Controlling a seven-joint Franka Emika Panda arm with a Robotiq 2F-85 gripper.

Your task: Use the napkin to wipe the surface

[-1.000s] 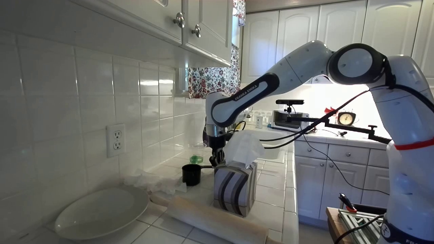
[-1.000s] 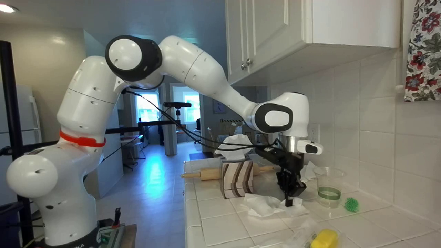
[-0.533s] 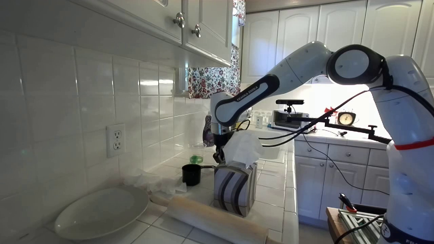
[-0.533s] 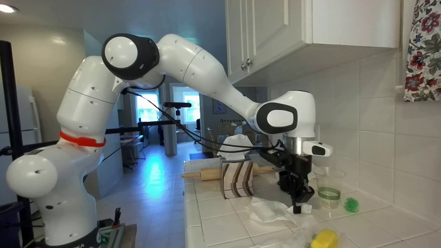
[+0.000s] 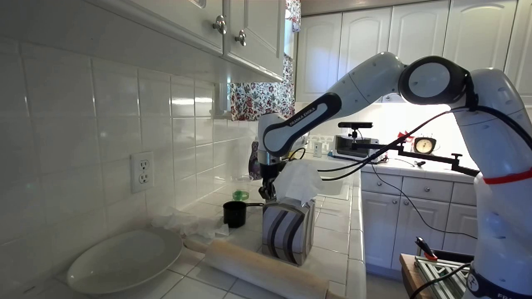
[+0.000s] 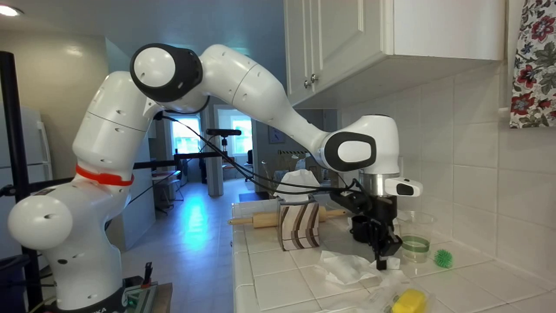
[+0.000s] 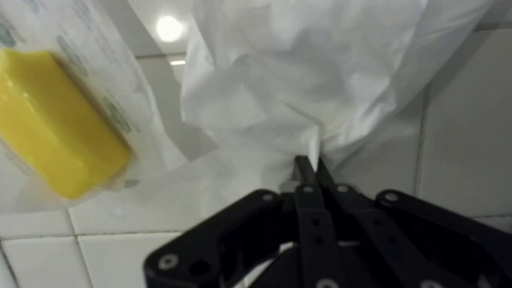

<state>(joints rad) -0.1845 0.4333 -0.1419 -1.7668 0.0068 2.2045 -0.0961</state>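
Note:
The napkin (image 7: 288, 80) is white, thin and crumpled. In the wrist view it spreads out ahead of my gripper (image 7: 314, 162), which is shut on a fold of it. In an exterior view the napkin (image 6: 345, 266) lies on the white tiled countertop (image 6: 282, 278), to the left of the gripper tips (image 6: 381, 263). The fingertips are down close to the tiles; whether they touch them I cannot tell. In an exterior view the gripper (image 5: 267, 192) is partly behind the tissue box and the napkin is hidden there.
A striped tissue box (image 5: 286, 230) stands near the gripper. Around it are a black cup (image 5: 235, 214), a rolling pin (image 5: 266, 265), an oval plate (image 5: 124, 261), a clear cup (image 6: 415, 237), a green spiky ball (image 6: 443, 258) and a wrapped yellow block (image 7: 52, 124). The tiled wall (image 6: 473, 204) rises behind.
In an exterior view my gripper has moved right and slightly toward the camera, dragging the napkin along the countertop. Most of this came in the first half second. The grip stays shut.

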